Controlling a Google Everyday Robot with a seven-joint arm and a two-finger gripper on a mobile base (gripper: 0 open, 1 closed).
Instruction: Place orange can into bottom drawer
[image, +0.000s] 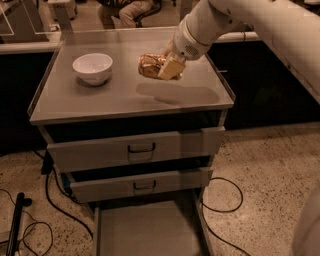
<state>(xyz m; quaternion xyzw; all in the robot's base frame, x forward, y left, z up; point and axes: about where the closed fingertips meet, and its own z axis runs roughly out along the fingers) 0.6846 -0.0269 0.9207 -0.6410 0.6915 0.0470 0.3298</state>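
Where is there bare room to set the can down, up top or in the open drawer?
The bottom drawer is pulled out, its grey floor bare between the side walls. On the cabinet top, the front strip is bare. The back is crowded: the bowl, and right of it the gripper shut on the can.

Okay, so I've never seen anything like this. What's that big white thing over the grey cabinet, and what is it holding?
The big white thing is a robot arm, reaching in from the upper right. There is only one camera picture, looking down at the cabinet from its front. At the arm's tip is a two-finger gripper, closed on a shiny orange can and holding it just above the cabinet top; a shadow falls on the top below it. A white bowl stands on the top, to the left. Underneath, the bottom drawer is pulled open, and that is where the can is meant to go.
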